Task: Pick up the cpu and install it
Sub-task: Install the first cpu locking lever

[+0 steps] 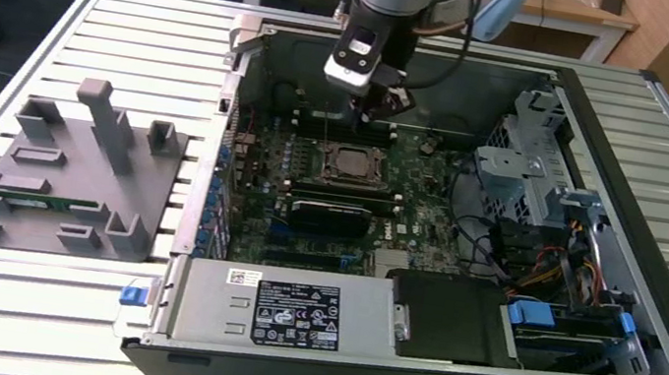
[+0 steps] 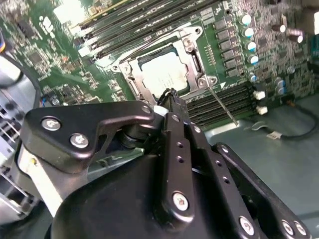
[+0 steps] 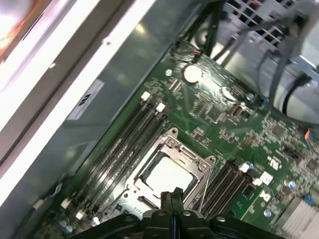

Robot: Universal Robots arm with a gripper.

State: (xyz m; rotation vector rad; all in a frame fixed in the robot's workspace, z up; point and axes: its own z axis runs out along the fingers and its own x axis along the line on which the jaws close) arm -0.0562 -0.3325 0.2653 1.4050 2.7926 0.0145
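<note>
The cpu [image 1: 352, 163] lies flat in the silver-framed socket on the green motherboard [image 1: 420, 240], inside the open computer case. Both wrist views show its pale silver top, the cpu [image 2: 164, 69] framed by the metal socket bracket and the cpu [image 3: 169, 175] lying just beyond the fingertips. My gripper [image 1: 380, 107] hangs above the board, slightly behind the socket in the exterior view. Its black fingers are pressed together with nothing between them, as the gripper [image 3: 172, 193] and the gripper [image 2: 169, 97] show. It is apart from the chip.
A grey fixture [image 1: 70, 178] on the slatted table at the exterior view's left holds a green memory stick [image 1: 41, 201]. Black memory slots [image 3: 119, 149] flank the socket. A power supply [image 1: 277, 308], drive cage [image 1: 529, 177] and cables [image 1: 548, 269] crowd the case.
</note>
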